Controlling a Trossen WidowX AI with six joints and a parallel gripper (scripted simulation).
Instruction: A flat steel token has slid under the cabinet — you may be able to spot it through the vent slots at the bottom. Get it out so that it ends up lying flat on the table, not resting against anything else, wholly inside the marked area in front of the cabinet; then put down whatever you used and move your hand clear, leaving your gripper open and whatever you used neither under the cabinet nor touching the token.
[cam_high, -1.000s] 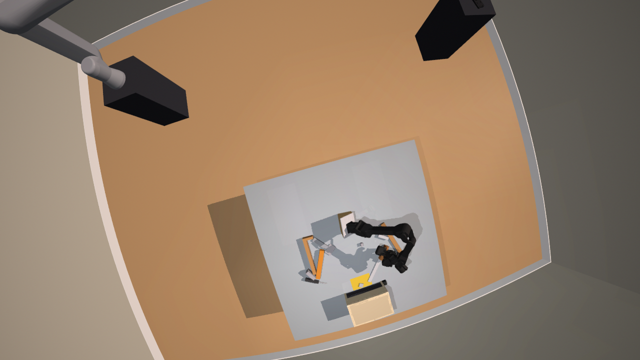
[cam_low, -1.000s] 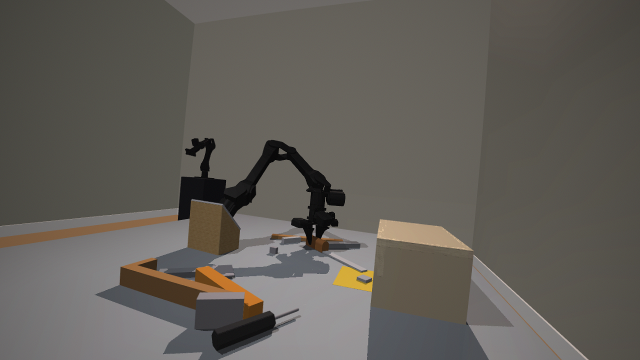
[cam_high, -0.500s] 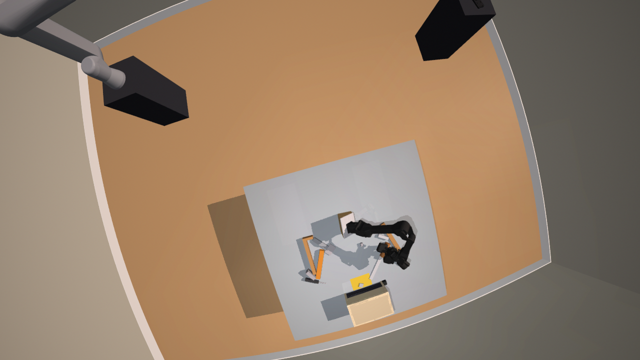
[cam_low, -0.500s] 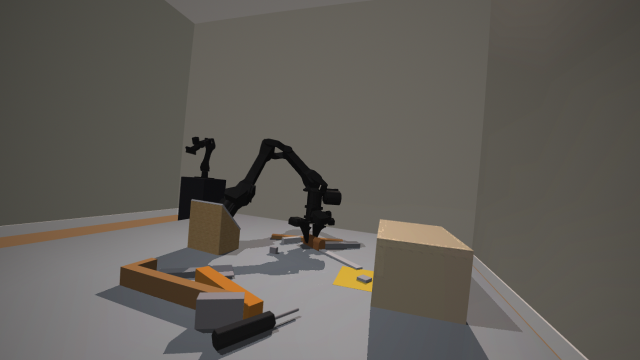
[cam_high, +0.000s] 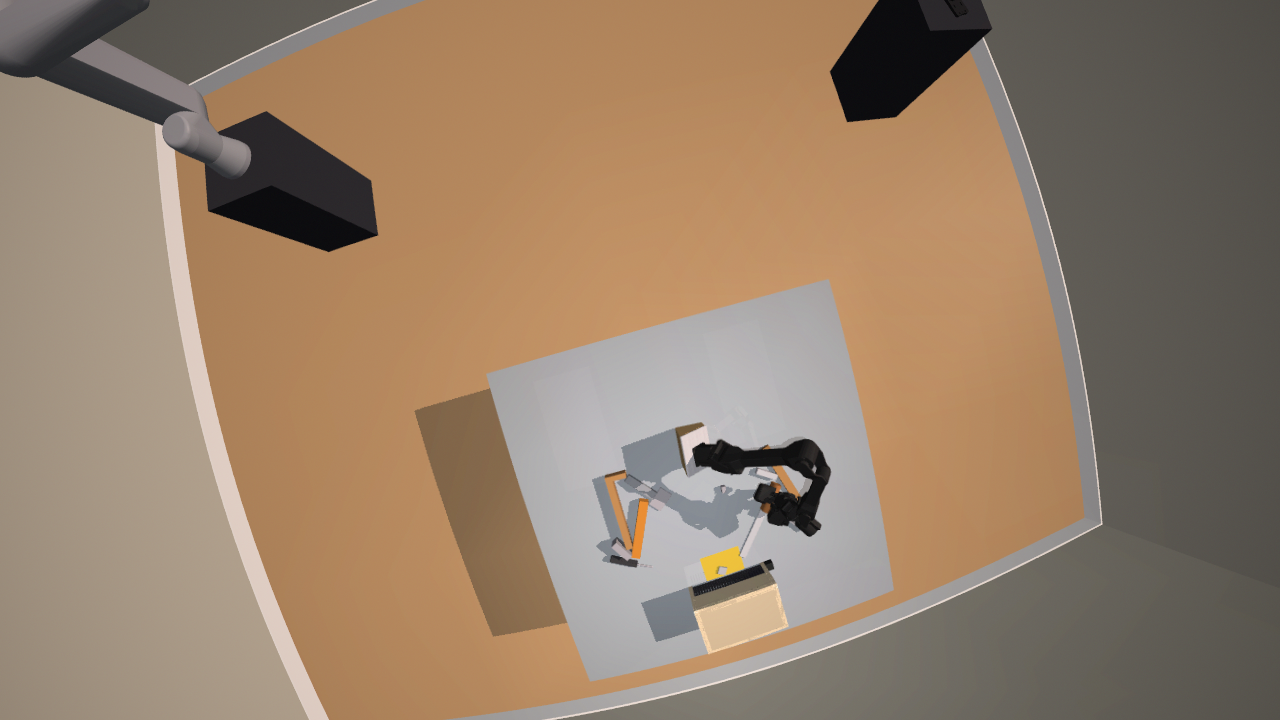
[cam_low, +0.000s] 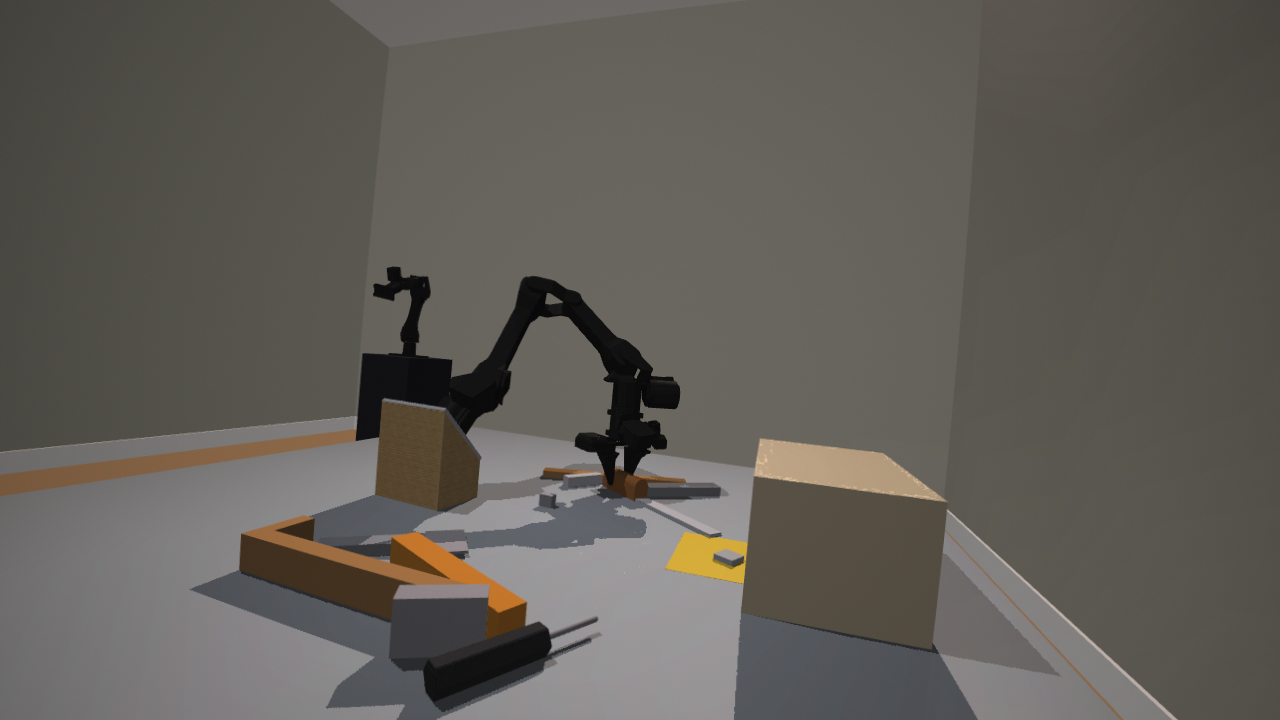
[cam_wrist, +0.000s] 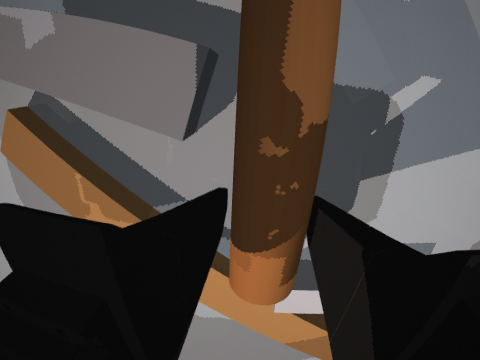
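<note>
The steel token (cam_high: 721, 569) (cam_low: 728, 557) lies flat on the yellow marked area (cam_high: 732, 556) (cam_low: 691, 557), in front of the cabinet (cam_high: 741, 619) (cam_low: 841, 555), with nothing seen touching it. The tool's brown round handle (cam_low: 637, 488) (cam_wrist: 280, 165) lies low between the fingers of my gripper (cam_low: 620, 479) (cam_wrist: 267, 202). The gripper is slightly open, with a narrow gap beside the handle in the wrist view. The tool's thin pale shaft (cam_high: 751, 537) (cam_low: 684, 519) runs towards the marked area; its tip is near the area's edge, apart from the token. The fingertips are hidden in the top view.
A dark grey bar (cam_low: 684, 490) and orange bars (cam_wrist: 55, 170) lie close to the gripper. A small grey block (cam_low: 547, 500) is nearby. A sloped wooden block (cam_high: 693, 447) (cam_low: 407, 456), an orange angled piece (cam_low: 331, 573) and a black screwdriver (cam_low: 487, 658) stand or lie farther off.
</note>
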